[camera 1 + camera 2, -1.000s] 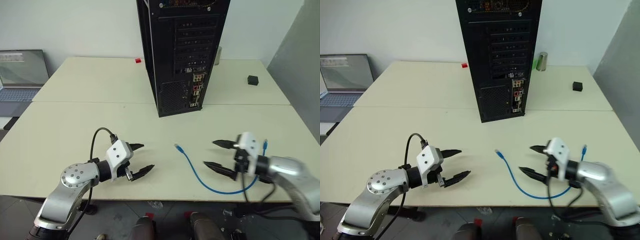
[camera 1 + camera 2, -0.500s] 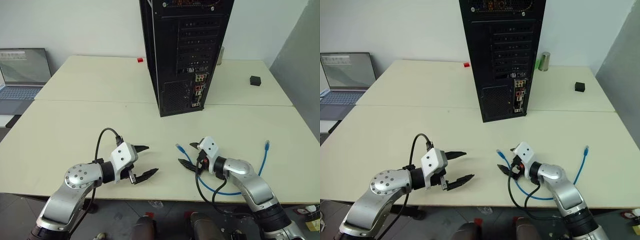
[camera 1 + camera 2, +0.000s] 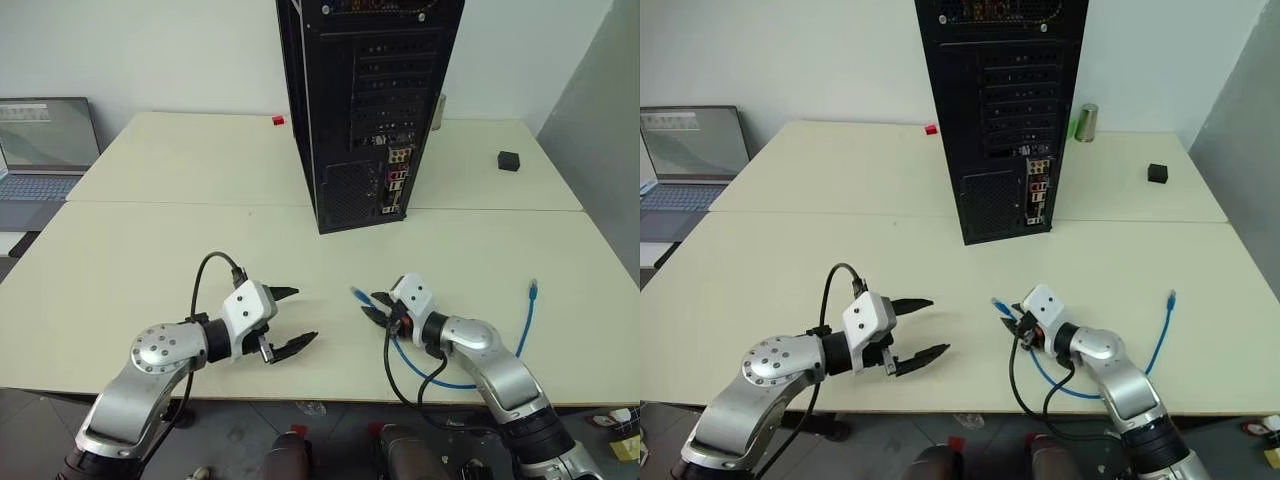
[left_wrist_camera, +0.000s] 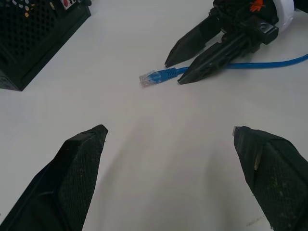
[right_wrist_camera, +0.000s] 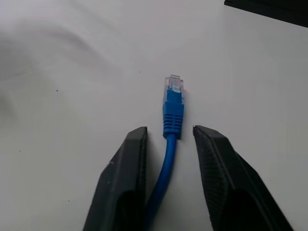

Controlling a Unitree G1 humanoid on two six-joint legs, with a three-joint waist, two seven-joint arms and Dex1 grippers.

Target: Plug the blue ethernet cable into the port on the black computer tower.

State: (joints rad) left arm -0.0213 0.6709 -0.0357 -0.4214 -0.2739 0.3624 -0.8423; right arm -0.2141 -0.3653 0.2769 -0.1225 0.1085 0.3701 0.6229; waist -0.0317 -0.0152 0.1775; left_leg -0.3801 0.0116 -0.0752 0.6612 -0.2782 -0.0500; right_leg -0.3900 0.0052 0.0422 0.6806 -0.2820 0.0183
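Between the tower [image 3: 365,105] and the grippers lies bare table [image 3: 150,250] — laptop [image 3: 45,145] far left. Right gripper [image 5: 169,137] nearly shut around the cable [image 5: 172,111]; left gripper [image 3: 290,320] wide open, empty.

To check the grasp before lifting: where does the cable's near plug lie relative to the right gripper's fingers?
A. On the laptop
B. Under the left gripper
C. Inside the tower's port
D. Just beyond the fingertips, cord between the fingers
D: in the right wrist view the blue ethernet cable runs between the right gripper fingers, its clear plug just past the tips on the table.
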